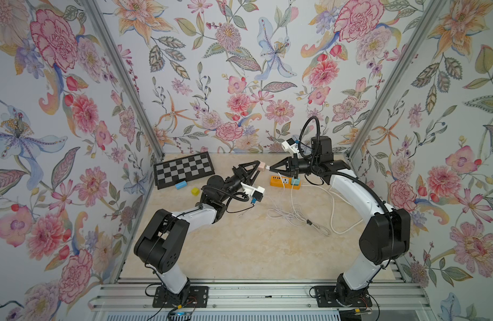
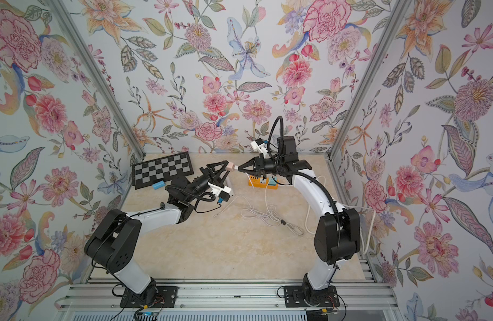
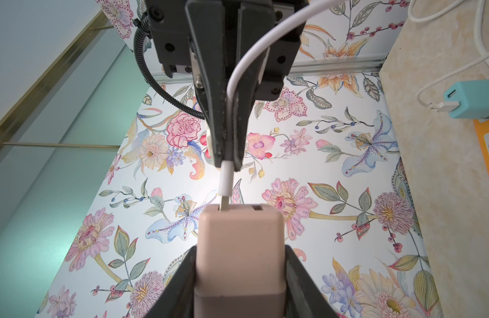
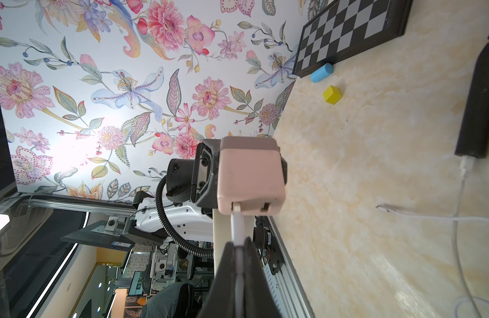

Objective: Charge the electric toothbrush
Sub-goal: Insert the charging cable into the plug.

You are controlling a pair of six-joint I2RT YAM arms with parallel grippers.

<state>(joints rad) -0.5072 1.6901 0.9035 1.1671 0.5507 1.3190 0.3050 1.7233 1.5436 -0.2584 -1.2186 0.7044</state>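
Toothbrush (image 4: 479, 104) on marble tabletop (image 1: 239, 250), floral walls (image 1: 239, 69)

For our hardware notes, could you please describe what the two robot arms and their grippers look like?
The left arm and right arm have glossy white shells, bulky black joints and black base plates. Black corrugated conduit runs along each. The left gripper and right gripper have black triangular open-frame fingers, beside white camera mounts.

pink adapter (image 3: 239, 247), white cable (image 3: 251, 52), checkered board (image 1: 184, 169)
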